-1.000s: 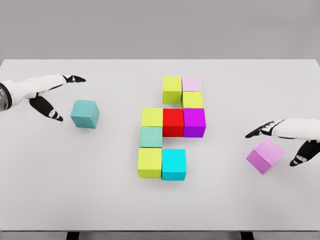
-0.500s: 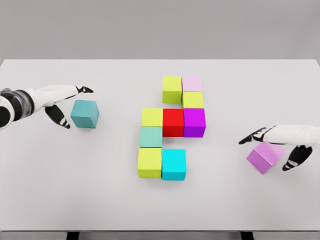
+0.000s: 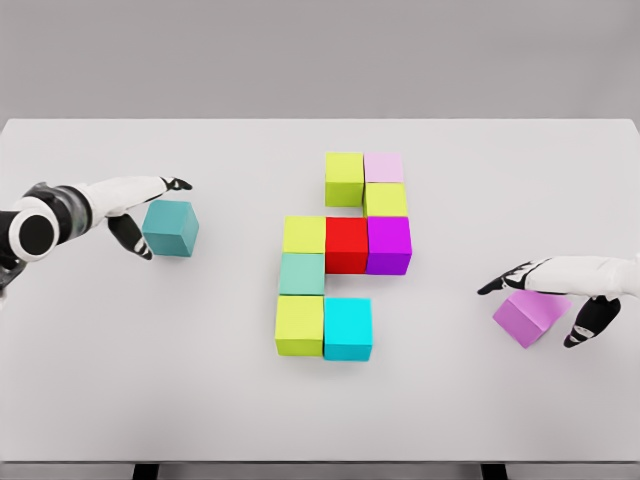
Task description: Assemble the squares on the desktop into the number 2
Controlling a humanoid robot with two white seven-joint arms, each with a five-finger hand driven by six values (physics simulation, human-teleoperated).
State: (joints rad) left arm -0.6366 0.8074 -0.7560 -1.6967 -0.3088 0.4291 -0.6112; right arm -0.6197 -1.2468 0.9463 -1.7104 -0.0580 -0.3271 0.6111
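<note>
You see a white table [image 3: 120, 380] against a grey wall [image 3: 320, 55]. Your left hand [image 3: 140, 205] is spread around the teal block [image 3: 169, 228]. Nine coloured blocks [image 3: 346, 255] sit clustered at centre. Your right hand [image 3: 560, 285], fingers spread, straddles the tilted purple block [image 3: 527, 315].

No text, label, brand, number or sign can be read anywhere: the cubes' [image 3: 346, 245] faces are plain colour, and the desk [image 3: 500, 160] is bare white.
</note>
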